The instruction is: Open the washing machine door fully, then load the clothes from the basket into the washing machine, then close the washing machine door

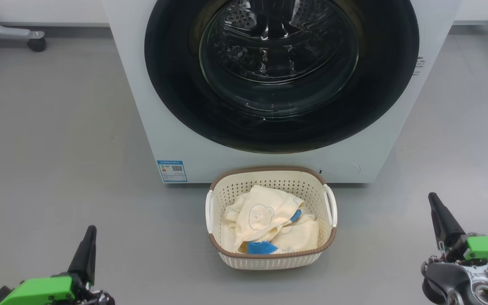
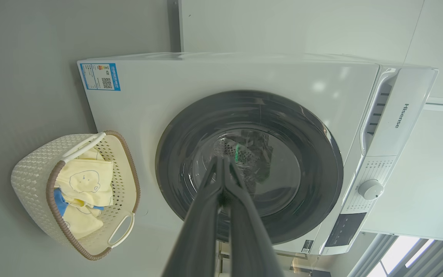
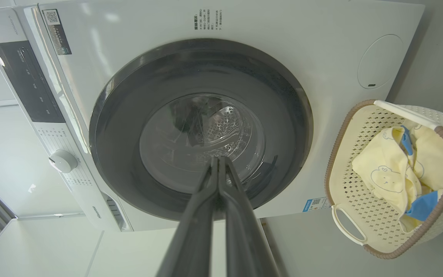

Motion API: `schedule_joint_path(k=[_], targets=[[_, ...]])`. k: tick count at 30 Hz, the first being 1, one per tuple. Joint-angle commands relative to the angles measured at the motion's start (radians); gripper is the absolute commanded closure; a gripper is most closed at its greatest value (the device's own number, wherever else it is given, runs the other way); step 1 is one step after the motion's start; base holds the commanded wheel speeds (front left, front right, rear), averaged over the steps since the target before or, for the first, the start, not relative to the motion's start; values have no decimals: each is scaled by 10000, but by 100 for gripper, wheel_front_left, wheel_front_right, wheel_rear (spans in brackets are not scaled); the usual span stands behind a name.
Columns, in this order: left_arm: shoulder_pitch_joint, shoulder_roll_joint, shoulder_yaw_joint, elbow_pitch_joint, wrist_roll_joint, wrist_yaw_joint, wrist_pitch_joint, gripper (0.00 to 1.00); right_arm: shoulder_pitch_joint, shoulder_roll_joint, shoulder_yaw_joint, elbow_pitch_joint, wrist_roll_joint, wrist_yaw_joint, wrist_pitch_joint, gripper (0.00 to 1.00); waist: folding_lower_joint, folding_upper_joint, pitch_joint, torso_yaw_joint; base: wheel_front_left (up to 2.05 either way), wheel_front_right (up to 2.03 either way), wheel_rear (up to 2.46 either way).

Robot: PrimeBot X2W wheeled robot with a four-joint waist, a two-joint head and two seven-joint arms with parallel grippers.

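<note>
path: bare grey floor (image 1: 57, 140) frame left and right | block: basket (image 1: 269, 259) lower centre; shut washing machine door (image 1: 176, 84) covers drum

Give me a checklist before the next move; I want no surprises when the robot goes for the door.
1. Washing machine door shut, nothing touching it: ok.
2. Which side the door opens from: cannot tell.
3. Basket stands close before the washing machine, below the door; whether the door's swing clears it: cannot tell.
4. Clothes all lie inside the basket: ok.
5. Left gripper shut, empty, well back from the machine: ok.
6. Right gripper shut, empty, well back from the machine: ok.
</note>
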Motion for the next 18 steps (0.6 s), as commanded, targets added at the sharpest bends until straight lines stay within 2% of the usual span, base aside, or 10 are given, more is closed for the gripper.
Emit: schedule_joint_path(k=[1, 18], targets=[[-513, 94, 367, -332, 103, -71, 65, 100, -568, -74, 154, -313, -86, -29, 62, 100, 0, 0, 0, 0, 0, 0, 0], [-513, 91, 371, -331, 106, -71, 69, 100, -568, -71, 149, -313, -90, -29, 66, 100, 0, 0, 0, 0, 0, 0, 0]])
